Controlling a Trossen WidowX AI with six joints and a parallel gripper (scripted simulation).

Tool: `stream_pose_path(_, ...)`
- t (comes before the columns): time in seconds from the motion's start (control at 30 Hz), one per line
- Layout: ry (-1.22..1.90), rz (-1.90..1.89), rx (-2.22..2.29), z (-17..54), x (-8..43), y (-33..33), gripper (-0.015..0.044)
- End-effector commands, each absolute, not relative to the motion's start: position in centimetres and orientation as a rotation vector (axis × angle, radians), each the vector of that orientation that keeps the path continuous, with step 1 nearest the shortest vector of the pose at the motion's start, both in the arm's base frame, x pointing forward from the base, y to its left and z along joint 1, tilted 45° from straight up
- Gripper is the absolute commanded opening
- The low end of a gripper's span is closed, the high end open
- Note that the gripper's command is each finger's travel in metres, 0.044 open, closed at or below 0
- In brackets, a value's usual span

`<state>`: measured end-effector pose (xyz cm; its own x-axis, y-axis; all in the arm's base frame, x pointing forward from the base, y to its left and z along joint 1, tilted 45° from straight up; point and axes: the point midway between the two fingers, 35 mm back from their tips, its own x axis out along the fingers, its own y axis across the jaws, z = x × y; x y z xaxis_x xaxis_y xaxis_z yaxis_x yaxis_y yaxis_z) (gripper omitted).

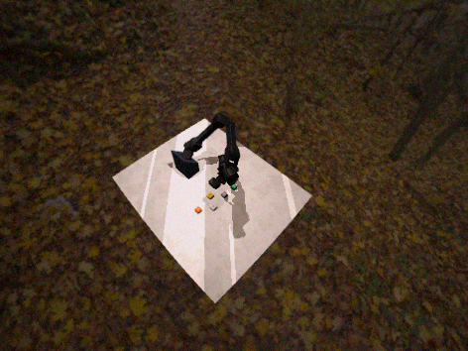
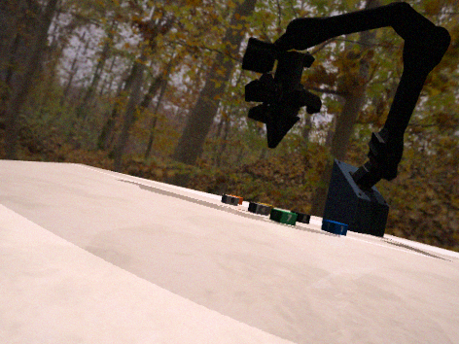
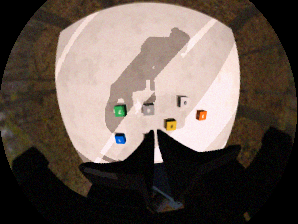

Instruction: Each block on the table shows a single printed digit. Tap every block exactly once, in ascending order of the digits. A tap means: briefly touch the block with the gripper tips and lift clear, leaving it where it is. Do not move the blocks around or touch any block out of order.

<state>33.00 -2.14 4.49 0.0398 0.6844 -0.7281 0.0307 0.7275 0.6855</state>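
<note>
Wrist view: six blocks, one gripper, fingers together, empty.
Green, grey, white, orange, yellow and blue blocks, spaced apart on the pale table; gripper raised above.

So your top cam looks down from high up, far enough back to get the whole tabletop plus leafy ground. Exterior sits low and tilted, nearer, facing across it toward trees. Wrist cam peers down past the gripper. All three share the tabletop.
</note>
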Motion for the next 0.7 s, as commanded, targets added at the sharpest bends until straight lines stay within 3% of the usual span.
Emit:
stream_pose_path(0.0,1.471,0.553,0.641,7.4,30.2,1.2,0.0020)
stream_pose_path(0.27,1.471,0.567,0.652,11.1,23.8,6.7,0.0020)
stream_pose_path(0.47,1.471,0.567,0.652,10.9,23.7,6.9,0.0020)
stream_pose_path(0.67,1.470,0.570,0.654,5.6,23.9,12.3,0.0020)
